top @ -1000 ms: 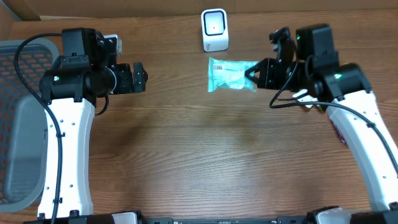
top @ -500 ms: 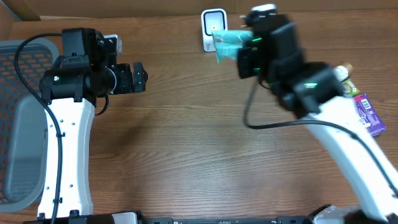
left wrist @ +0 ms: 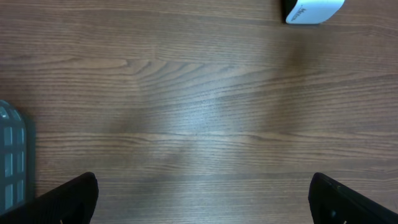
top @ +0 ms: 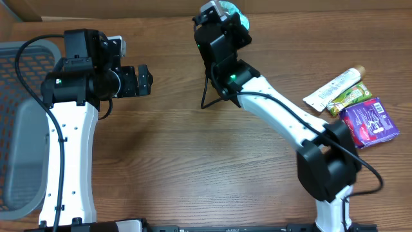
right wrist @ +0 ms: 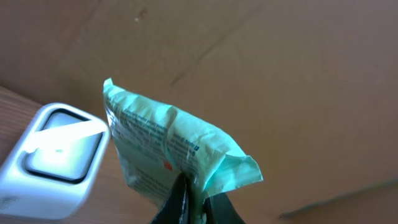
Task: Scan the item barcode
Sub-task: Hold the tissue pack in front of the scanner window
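Since the earlier overhead pictures, the right arm had swung from the right side across to the far centre of the table [top: 193,161], carrying the teal packet [top: 233,8] with it. The left arm had not moved.

From overhead, the right claw [top: 226,16] sat at the far edge with only a sliver of packet showing beyond it. The arm hid the scanner there. The left claw [top: 143,78] hung well apart to the left, its jaws fully spread and empty. A tube [top: 335,89] and a purple pack [top: 367,122] lay at the right, and a grey basket [top: 19,129] at the left.

The left wrist view showed bare wood, with the scanner [left wrist: 311,9] far off at the upper right.

In the right wrist view, the claw was pinched tight on the packet's near seam. The packet's long axis ran up and away from the fingertips [right wrist: 186,199]. The packet hung just right of the scanner, partly overlapping its right edge in the picture, with printed text facing the camera. No barcode was readable. The next move probably depended on turning the coded face left, toward the scanner window, and the right arm was much the nearer.
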